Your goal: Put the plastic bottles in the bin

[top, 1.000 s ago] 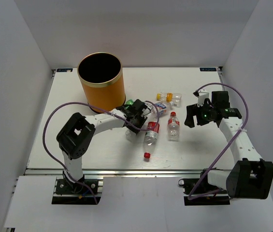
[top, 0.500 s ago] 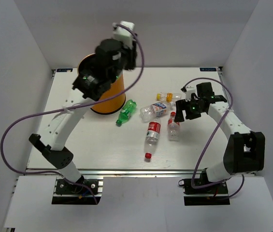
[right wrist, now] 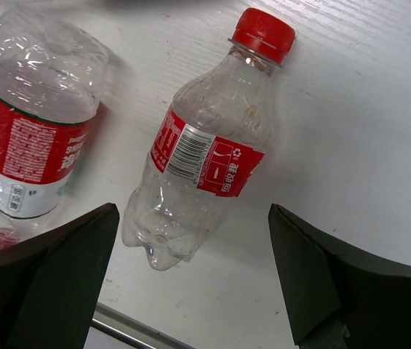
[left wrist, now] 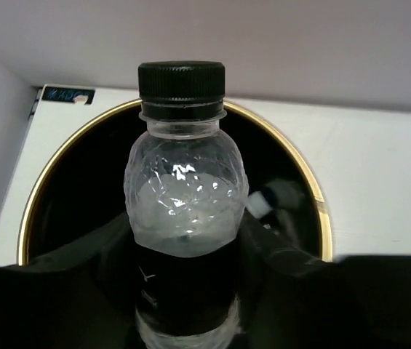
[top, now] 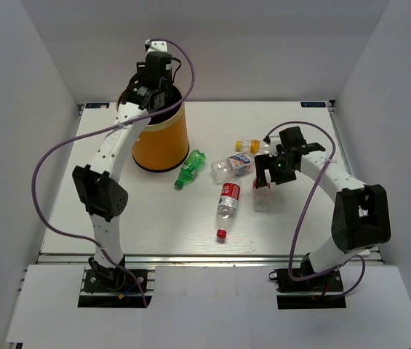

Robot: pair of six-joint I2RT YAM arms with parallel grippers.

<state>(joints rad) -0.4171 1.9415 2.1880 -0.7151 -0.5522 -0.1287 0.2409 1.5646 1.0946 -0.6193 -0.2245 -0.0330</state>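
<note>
1. The left claw (top: 147,98) is opening around the dark-labelled bottle (left wrist: 185,196). It sits low on the label, with the black cap pointing away from the claw.
2. The bin (top: 158,142) lies directly under that claw. In the wrist view its gold rim rings the bottle on all sides, so the drop looks lined up.
3. To do it well, I judge the jaws should part fully and the claw should hold its place until the bottle slips clear. A half-opening may let the ribbed body hang on one pad.
4. The rim sits close below the claw, so it should lift straight up before swinging out.
5. The right claw (top: 269,174) stands wide and holds nothing. The small red-capped bottle (right wrist: 205,160) lies on the desk (right wrist: 350,109) between its fingers.
6. Just beside its left finger lies the second red-labelled bottle (right wrist: 34,138), which a descent may nudge.
7. Ahead of the right claw lie the yellow-capped bottle (top: 254,146) and the blue-white-labelled bottle (top: 233,166). The green bottle (top: 190,167) lies further off, near the bin's foot.
</note>
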